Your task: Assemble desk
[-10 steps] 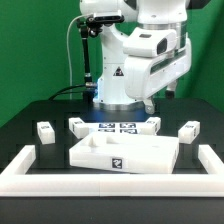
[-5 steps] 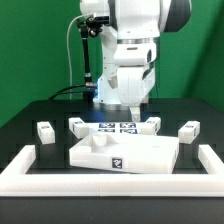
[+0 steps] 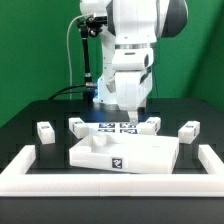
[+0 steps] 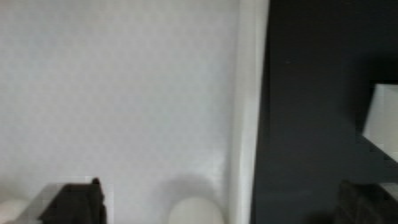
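The white desk top (image 3: 125, 152) lies flat in the middle of the black table, with a tag on its front wall. Four short white legs stand behind it: two on the exterior view's left (image 3: 44, 131) (image 3: 76, 125) and two on its right (image 3: 152, 122) (image 3: 187, 130). My gripper (image 3: 130, 108) hangs over the rear of the top, pointing down. In the wrist view a blurred white surface (image 4: 125, 100), likely the top, fills most of the frame. The gripper (image 4: 222, 205) is open; its dark fingertips (image 4: 75, 203) stand far apart with nothing between them.
The marker board (image 3: 118, 127) lies just behind the desk top, under the arm. A low white border wall (image 3: 20, 165) runs along both sides and the front of the work area. Black table (image 4: 311, 120) shows beside the white surface in the wrist view.
The wrist and forearm have swung round from the exterior view's right to face straight down over the rear of the desk top, then sunk slightly. The parts have not moved.
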`<state>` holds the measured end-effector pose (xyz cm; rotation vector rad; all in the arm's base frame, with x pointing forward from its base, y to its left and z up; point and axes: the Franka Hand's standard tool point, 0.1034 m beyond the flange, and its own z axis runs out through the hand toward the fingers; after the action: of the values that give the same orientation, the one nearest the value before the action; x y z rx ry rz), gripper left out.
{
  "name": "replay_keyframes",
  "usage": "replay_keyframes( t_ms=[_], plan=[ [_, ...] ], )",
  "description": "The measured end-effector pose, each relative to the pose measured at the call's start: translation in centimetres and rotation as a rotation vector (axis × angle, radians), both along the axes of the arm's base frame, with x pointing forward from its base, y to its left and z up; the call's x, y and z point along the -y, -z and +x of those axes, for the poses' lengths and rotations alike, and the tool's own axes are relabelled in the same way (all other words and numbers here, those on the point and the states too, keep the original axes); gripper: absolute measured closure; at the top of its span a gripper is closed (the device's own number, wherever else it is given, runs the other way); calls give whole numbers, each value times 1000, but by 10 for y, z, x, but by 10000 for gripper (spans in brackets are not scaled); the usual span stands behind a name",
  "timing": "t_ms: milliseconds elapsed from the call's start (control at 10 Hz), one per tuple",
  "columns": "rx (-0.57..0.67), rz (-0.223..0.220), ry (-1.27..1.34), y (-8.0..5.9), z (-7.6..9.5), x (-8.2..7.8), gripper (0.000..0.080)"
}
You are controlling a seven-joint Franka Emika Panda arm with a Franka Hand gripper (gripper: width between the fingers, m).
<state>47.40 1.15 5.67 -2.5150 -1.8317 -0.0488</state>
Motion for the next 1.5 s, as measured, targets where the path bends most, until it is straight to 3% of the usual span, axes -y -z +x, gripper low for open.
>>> replay_keyframes(
  t_ms=[200,400,800,1000,1100,1200,1300,1500],
  plan=[
    [-15,3,1,21,-10,5,150],
    [-19,6,20,38,-9,17,150],
    [-22,8,24,42,-8,17,177],
    [-22,8,24,43,-8,17,530],
    [-23,8,24,43,-8,17,667],
    [-23,8,24,43,-8,17,667],
    [-23,8,24,43,-8,17,744],
    [-23,8,24,43,-8,17,744]
  ],
)
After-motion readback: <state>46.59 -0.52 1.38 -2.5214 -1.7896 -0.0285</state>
